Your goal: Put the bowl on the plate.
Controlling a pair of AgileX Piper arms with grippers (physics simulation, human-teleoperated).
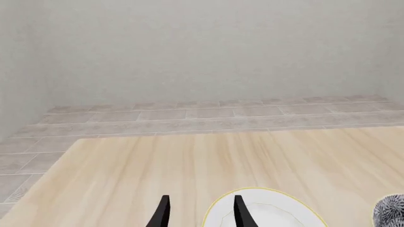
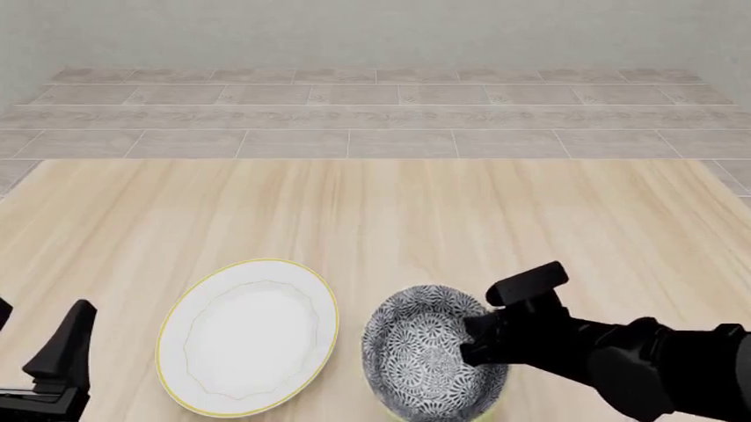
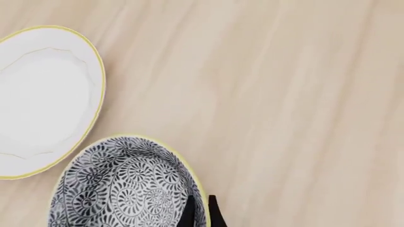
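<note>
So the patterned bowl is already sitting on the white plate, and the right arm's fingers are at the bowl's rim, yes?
Not quite: the bowl sits on the table beside the plate, not on it, as the front view shows. The rest holds: the right arm's fingers are at the bowl's rim, one on each side of it.

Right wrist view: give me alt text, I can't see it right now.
The right pincer straddles the bowl's rim, one finger inside and one outside, closed on it. The bowl sits on the wooden table, next to the white plate and not yet on it.
</note>
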